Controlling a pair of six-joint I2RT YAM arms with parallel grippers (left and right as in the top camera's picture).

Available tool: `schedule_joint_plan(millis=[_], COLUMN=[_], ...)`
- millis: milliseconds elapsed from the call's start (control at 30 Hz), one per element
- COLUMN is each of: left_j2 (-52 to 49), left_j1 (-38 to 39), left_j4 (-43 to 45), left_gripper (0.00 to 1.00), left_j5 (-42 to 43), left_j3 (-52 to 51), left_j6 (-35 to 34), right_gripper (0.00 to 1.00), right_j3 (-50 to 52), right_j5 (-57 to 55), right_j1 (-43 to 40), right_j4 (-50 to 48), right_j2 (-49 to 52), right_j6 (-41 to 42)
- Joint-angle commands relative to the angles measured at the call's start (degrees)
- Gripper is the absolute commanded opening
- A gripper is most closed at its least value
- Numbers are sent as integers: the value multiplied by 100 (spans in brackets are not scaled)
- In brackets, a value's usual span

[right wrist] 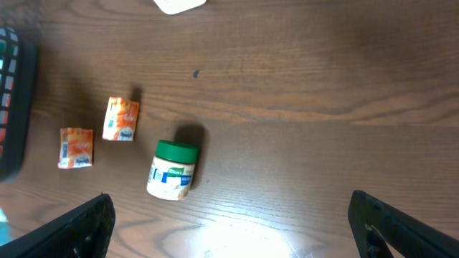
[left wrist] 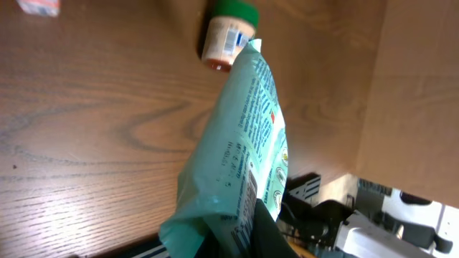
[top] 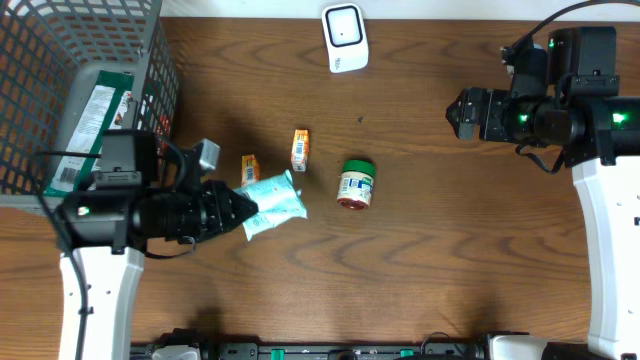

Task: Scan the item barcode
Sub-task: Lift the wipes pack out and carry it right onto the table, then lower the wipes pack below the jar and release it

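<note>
My left gripper [top: 245, 211] is shut on one end of a mint-green pouch [top: 273, 203], held high above the table's middle left. In the left wrist view the pouch [left wrist: 247, 143] stretches away from the jaws toward a jar, and a barcode [left wrist: 248, 204] shows on it close to the fingers. The white scanner [top: 345, 37] stands at the table's far edge, apart from the pouch. My right gripper [top: 456, 112] hovers open at the upper right with nothing between its fingers [right wrist: 79, 229].
A green-lidded jar [top: 356, 184] lies right of the pouch. Two small orange boxes [top: 300, 150] [top: 249, 168] lie behind it. A grey wire basket [top: 150, 60] holding packets fills the far left corner.
</note>
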State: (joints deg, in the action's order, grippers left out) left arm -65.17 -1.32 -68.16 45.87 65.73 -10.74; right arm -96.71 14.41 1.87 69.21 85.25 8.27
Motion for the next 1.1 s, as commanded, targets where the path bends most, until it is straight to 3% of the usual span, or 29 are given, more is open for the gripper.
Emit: schedule_joint_plan(millis=[0, 100, 300, 500, 833, 1067], left_j2=[7, 4, 7, 4, -133, -931], left_j1=[92, 205, 457, 737, 1456, 1814], left_j4=[199, 535, 680, 739, 1034, 1027], left_gripper=[7, 7, 7, 7, 8, 7], left_j5=[173, 481, 1731, 2476, 2511, 2037], left_j3=[-326, -678, -1019, -1019, -1019, -1019], left_j6=[120, 566, 3189, 4741, 4990, 4562], right_gripper=[99, 99, 99, 99, 99, 99], right_j3=[-105, -105, -105, -105, -105, -105], right_j5=[48, 48, 48, 48, 48, 48], right_j1=[4, 4, 4, 4, 4, 4], right_j4=[2, 2, 2, 2, 2, 2], right_j2=[26, 26, 26, 26, 26, 26], right_j6=[-83, -83, -83, -85, -83, -83])
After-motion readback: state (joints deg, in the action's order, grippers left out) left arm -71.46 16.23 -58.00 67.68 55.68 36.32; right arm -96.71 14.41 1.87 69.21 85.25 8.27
